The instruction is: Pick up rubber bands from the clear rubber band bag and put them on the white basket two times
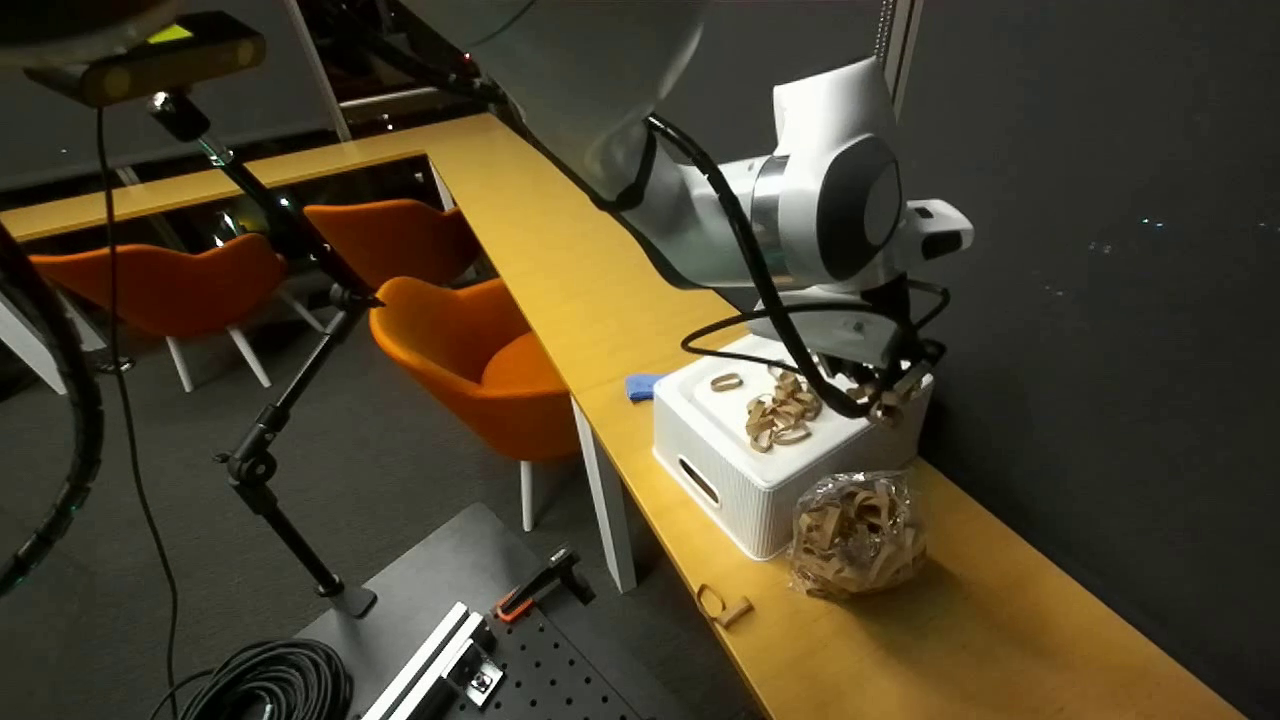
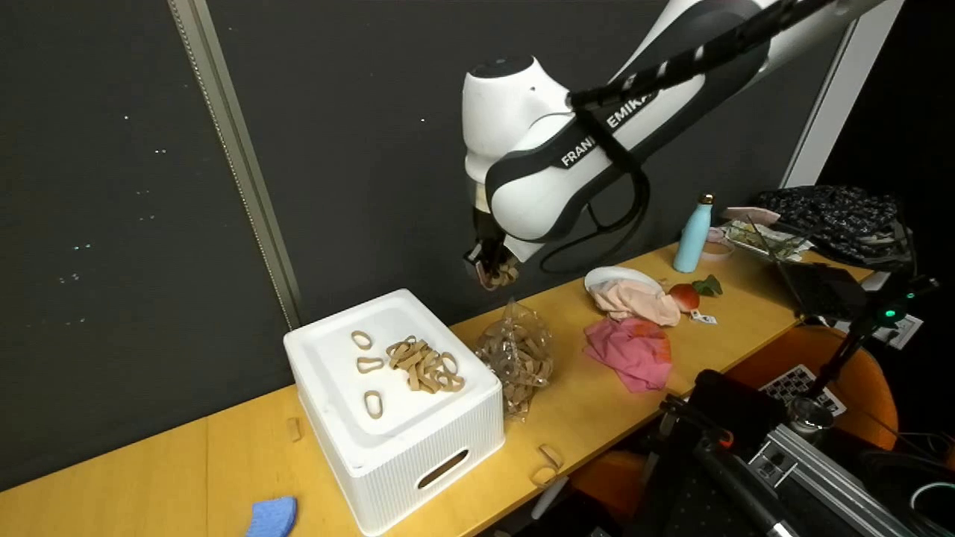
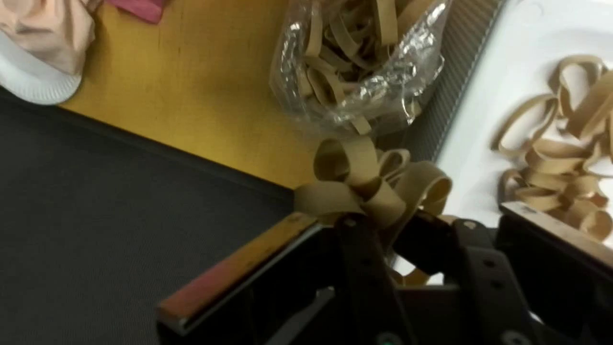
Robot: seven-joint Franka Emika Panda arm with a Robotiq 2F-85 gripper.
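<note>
Hand (image 3: 395, 232), one: clenched on a bunch of tan rubber bands (image 3: 383, 201), loops projecting beyond its grip; held aloft, touching nothing below so far as shown; bunch of no single long axis. Other items, left to right in an exterior view: blue article (image 2: 272, 516), cut off by the frame, possibly a sponge. Single band (image 2: 293, 429), lying on the surface (image 2: 160, 477) just beside the basket. White basket (image 2: 403, 418), flat top uppermost, bearing three separate bands (image 2: 363, 345) and a loose heap (image 2: 424, 367). Governing relation: the basket's top lies below and leftward of the hand here, rightward in the wrist view, its rim near the held bunch; the coming move is judged a short sideways carry over that rim, then release above the heap. Which of the two transfers this is cannot be settled. Clear bag (image 2: 520, 358), well stocked with bands, standing below the hand and just beside the basket's ribbed wall; contact uncertain. Two stray bands (image 2: 552, 455), near the edge of the surface. White plate (image 2: 623, 274), partly covered by a peach cloth (image 2: 634, 300). Pink cloth (image 2: 633, 354), crumpled. Pale blue bottle (image 2: 694, 235), upright, well apart.
</note>
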